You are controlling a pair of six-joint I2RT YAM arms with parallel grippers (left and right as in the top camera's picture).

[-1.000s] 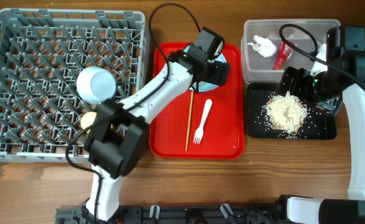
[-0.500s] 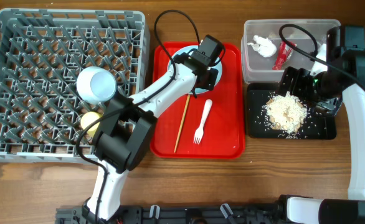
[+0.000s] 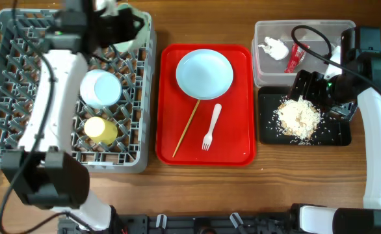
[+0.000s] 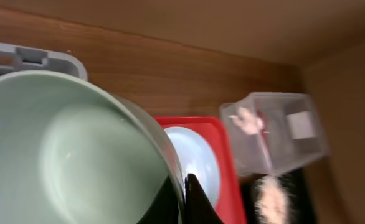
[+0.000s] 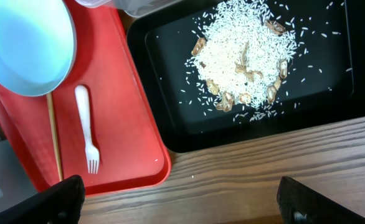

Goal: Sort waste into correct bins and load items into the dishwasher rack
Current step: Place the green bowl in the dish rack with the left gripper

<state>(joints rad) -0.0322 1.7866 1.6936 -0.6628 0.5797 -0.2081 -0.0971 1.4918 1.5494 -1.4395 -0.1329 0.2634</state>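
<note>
The left gripper (image 4: 184, 198) pinches the rim of a pale green round bowl (image 4: 70, 155) above the far right corner of the large grey pegged plastic rack (image 3: 60, 160). This looks like the loading step. Next, it needs lowering between pegs. The right gripper (image 5: 182, 202) hangs spread over the shallow black rectangular tray (image 5: 332, 118).

Looks like a robotics lab rig to me, not a real kitchen. There's a white left arm (image 3: 44, 110) and a right arm (image 3: 379, 130) working over a plain wooden bench (image 3: 294, 175). A black cable (image 3: 307, 28) loops around in the open, and a black rail (image 3: 197, 224) runs along the front edge. The kitchen stuff reads as props set straight on the bench: a grey dishwasher rack (image 3: 60, 161), a red tray (image 3: 239, 153), a clear tub (image 3: 259, 58) and a black tray (image 3: 337, 136), all lined up neatly.
</note>
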